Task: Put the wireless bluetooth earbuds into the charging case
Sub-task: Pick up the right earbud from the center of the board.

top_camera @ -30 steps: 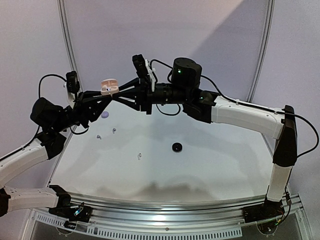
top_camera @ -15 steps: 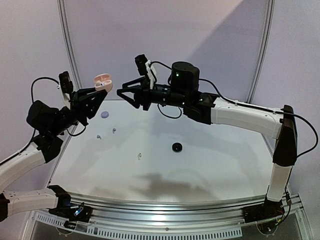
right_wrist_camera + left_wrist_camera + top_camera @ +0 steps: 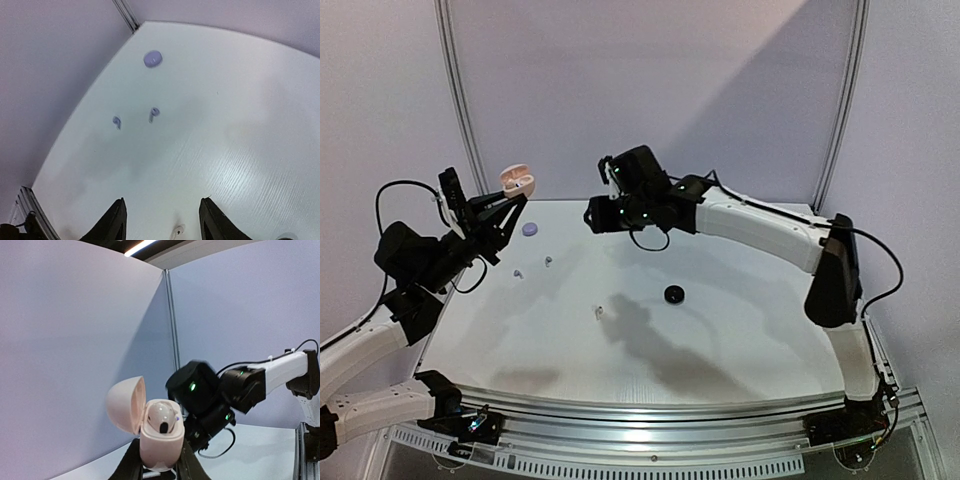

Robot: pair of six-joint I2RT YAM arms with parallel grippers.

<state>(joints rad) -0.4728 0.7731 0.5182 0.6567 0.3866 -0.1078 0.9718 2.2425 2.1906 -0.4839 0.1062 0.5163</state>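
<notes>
The bud [image 3: 177, 231] lies below your half-open right gripper [image 3: 161, 220], between its fingers; your left gripper [image 3: 159, 462] clamps the case [image 3: 160, 440].

Case [image 3: 160, 440] sits between left gripper [image 3: 510, 205] fingers, above the table [image 3: 750, 330] far-left edge, one bud [image 3: 161, 416] inside. On table: far puck [image 3: 529, 229] at back left; left bud [image 3: 517, 272] and mid bud [image 3: 548, 262] side by side before it; near bud [image 3: 599, 312] further forward; centre puck [image 3: 673, 293] right of that.
</notes>
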